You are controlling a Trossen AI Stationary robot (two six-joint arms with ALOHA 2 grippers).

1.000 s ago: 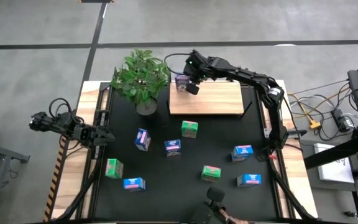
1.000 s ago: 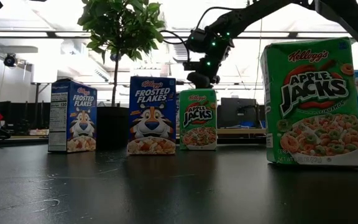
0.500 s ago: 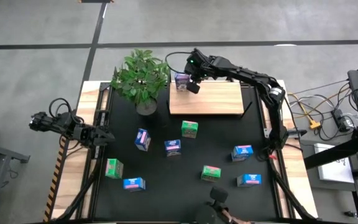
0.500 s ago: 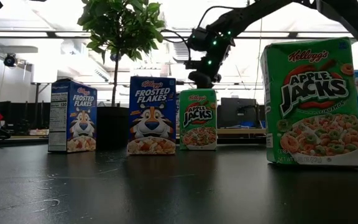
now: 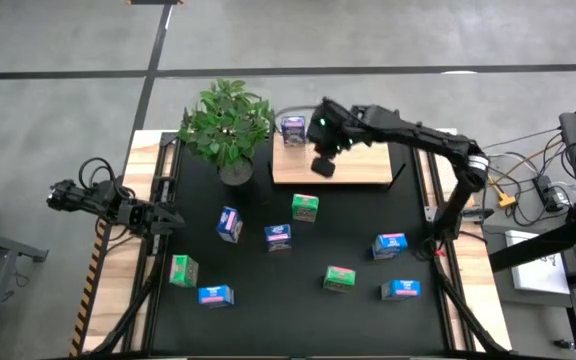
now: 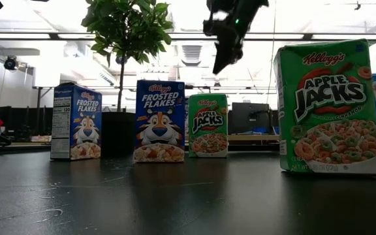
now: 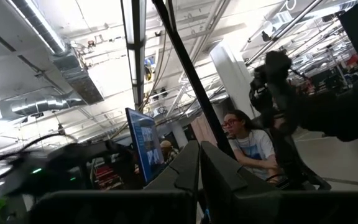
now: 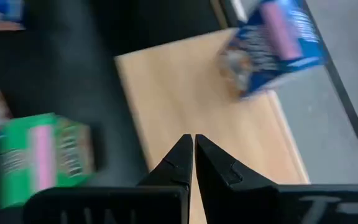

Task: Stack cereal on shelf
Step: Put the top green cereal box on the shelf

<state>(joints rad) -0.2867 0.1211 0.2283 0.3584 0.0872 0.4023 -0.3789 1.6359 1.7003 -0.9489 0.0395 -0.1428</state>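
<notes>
Cereal box [image 5: 292,129] on shelf [image 5: 353,160], right gripper [image 5: 324,165] beside

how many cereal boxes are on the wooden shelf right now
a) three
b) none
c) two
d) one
d: in the high view only one dark blue-purple box stands on the shelf, at its back left corner; the other boxes sit on the black mat.

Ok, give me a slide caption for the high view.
Right pincer shut and empty above the light wooden shelf board, one dark blue-purple cereal box placed at its corner.
</notes>
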